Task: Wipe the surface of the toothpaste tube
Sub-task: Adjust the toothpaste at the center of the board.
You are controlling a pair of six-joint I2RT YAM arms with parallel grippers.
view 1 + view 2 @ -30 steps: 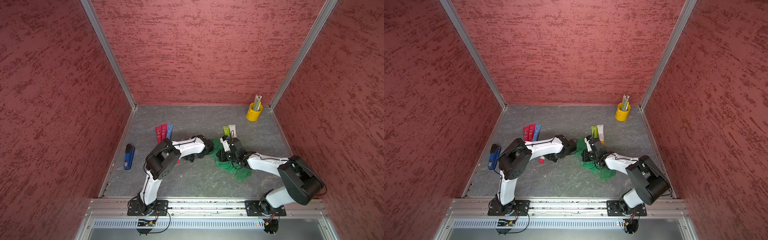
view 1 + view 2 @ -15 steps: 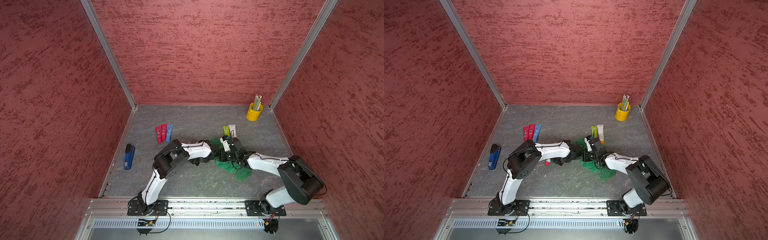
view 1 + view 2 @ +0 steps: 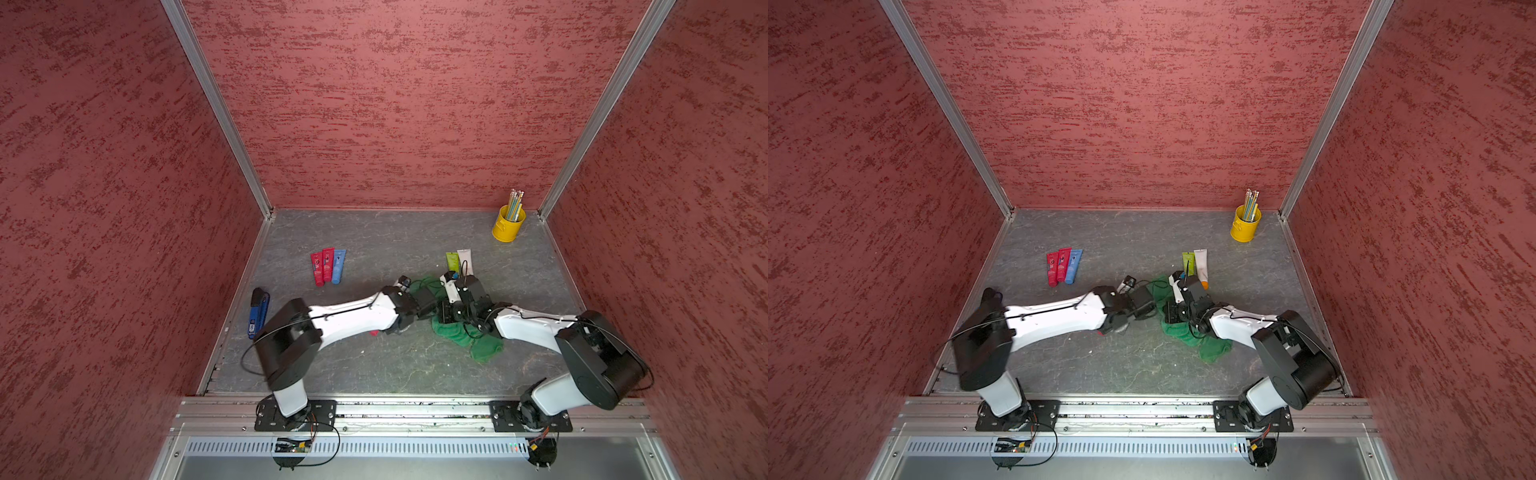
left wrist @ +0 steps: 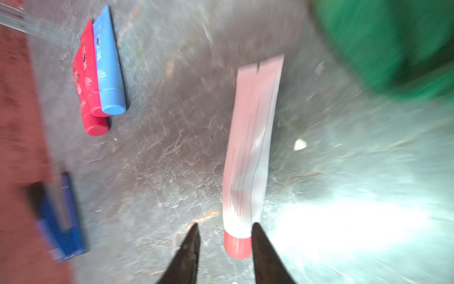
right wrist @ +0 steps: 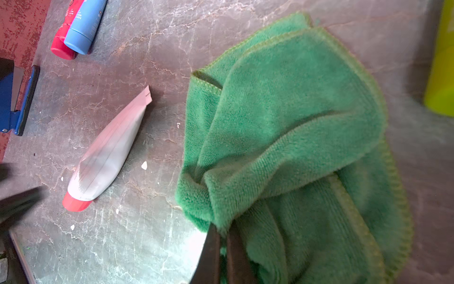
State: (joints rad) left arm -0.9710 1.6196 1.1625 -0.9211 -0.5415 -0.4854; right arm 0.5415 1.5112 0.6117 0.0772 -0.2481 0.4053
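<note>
grey marbled tabletop [image 5: 147,37] bears a white, red-capped toothpaste tube [image 5: 108,152] lying flat.

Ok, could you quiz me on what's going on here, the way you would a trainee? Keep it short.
1. True or false: the right jaws are shut on the green cloth.
2. Pick one. The left jaws are: A) shut on a blue tube; B) open, either side of the red cap of the white toothpaste tube; C) holding a stapler.
3. Fill in: the yellow cup in the far corner holds ___.

Key: 1 true; 2 B; 3 pencils.
</note>
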